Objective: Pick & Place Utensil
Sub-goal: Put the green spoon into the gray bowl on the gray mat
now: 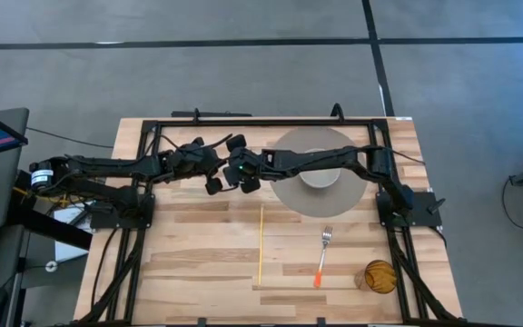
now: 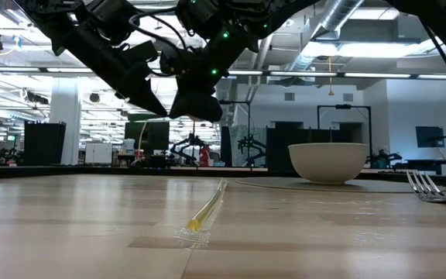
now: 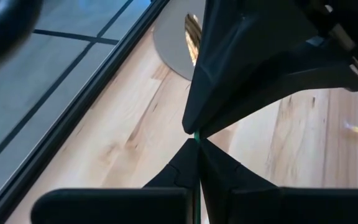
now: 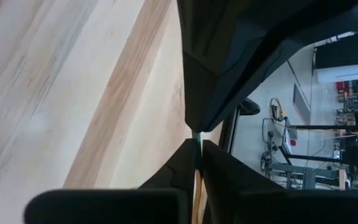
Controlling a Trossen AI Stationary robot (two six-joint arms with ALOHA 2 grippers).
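Both grippers meet tip to tip in mid-air above the table's far middle: my left gripper and my right gripper, each shut. A thin green utensil shows only as a sliver between the two sets of tips; its shape is hidden. A yellow stick lies flat on the table. So does a fork with an orange handle. In the low view both grippers hang well clear of the wood. My left gripper pinches the thin green utensil between its two fingers, with the green edge running down the seam between them. It is lifted clear of the table. My right gripper holds the same utensil where it comes out past the left fingertips, pinched, coming from the opposite side.
A white bowl stands on a grey round plate just right of the grippers. An amber glass is at the near right corner. A black frame rail runs along the far edge. Bare wood lies near left.
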